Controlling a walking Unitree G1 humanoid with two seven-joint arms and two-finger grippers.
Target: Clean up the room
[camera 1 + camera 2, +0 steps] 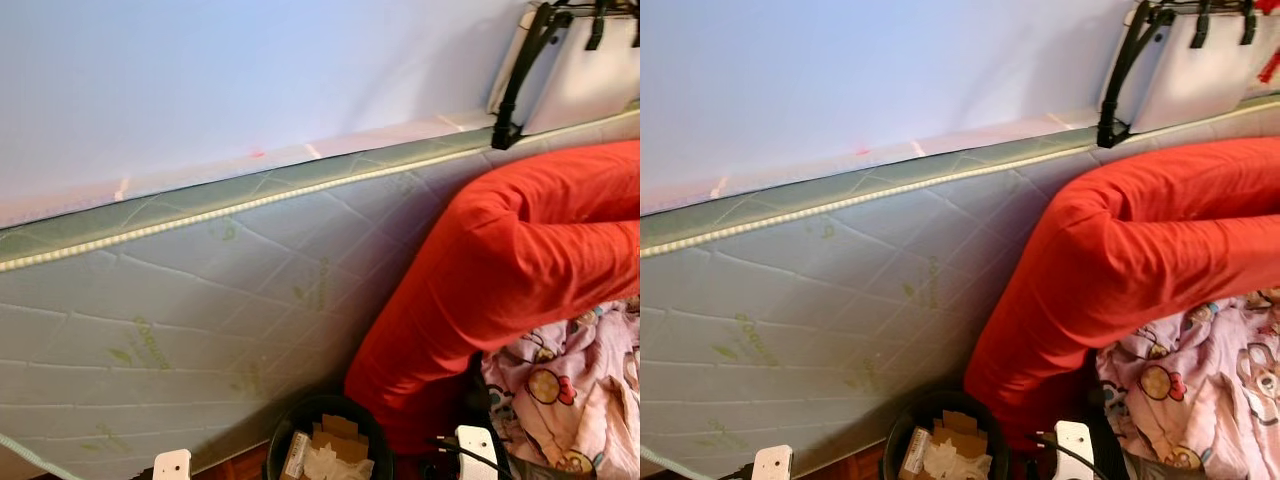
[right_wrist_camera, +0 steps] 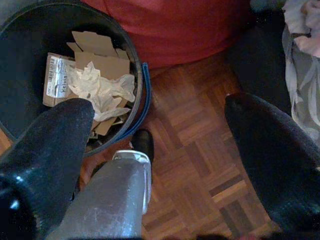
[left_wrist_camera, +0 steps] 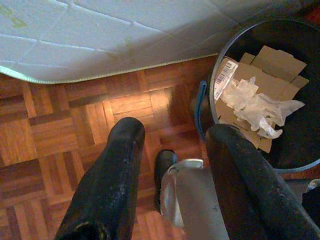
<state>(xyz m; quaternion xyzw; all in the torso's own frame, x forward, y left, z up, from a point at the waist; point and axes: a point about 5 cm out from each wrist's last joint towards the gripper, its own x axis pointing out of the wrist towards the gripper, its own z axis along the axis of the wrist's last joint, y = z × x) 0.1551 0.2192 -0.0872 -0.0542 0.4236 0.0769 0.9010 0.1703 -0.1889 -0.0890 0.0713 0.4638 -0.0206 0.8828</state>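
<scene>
A black waste bin (image 1: 300, 406) stands on the parquet floor at the foot of a mattress, holding cardboard scraps (image 3: 272, 65) and crumpled white paper (image 2: 100, 87). A big red cushion (image 1: 500, 260) leans over it from the right, with a pink patterned cloth (image 1: 570, 380) beneath it. My left gripper (image 3: 175, 132) hangs open over bare floor just beside the bin (image 3: 295, 145), nothing between its fingers. Also open and holding nothing, my right gripper (image 2: 159, 107) hangs on the bin's other side, one finger (image 2: 55, 145) over its rim.
A quilted white mattress (image 1: 200, 300) stands on edge against the pale wall. A white panel with black straps (image 1: 560, 70) sits behind the cushion. My silver leg (image 2: 110, 200) and black foot (image 3: 164, 165) are close below the grippers. A black cable (image 1: 465, 455) lies near the cloth.
</scene>
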